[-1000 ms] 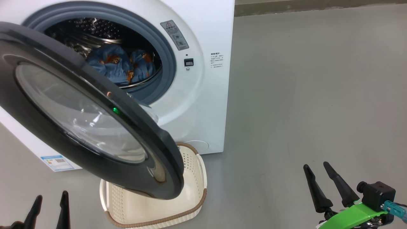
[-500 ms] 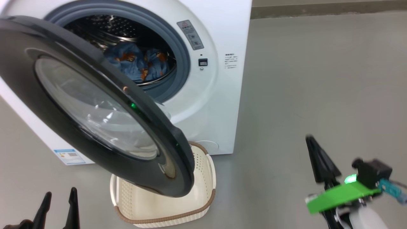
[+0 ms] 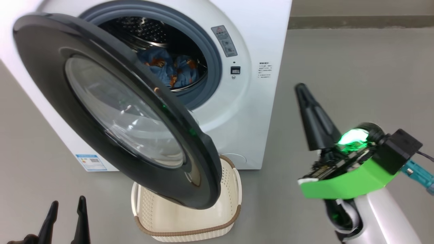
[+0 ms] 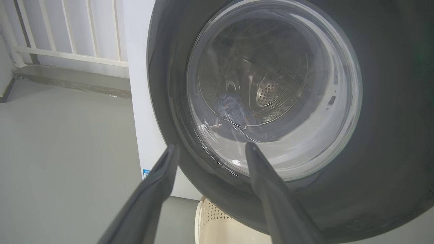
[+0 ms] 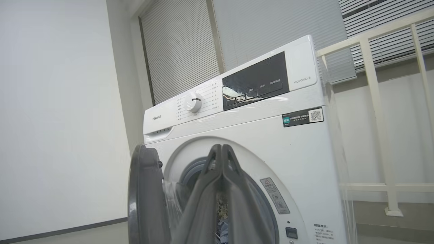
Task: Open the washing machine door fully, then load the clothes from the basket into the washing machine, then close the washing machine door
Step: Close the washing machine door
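Fingers (image 3: 317, 125) of the right gripper (image 3: 301, 89) press shut on nothing; the left gripper (image 3: 67, 200) stands spread, empty.
Inside the big white washing machine (image 3: 237, 115) at 12 o'clock lie light blue clothes (image 3: 169, 71) with orange-brown figures; its glossy black round door (image 3: 125, 112) hangs ajar over the cream perforated basket (image 3: 230, 189) at 6 o'clock.

Left jaws low, wide apart, empty; right jaws high on pale forearm (image 3: 383, 217), tight together, empty.
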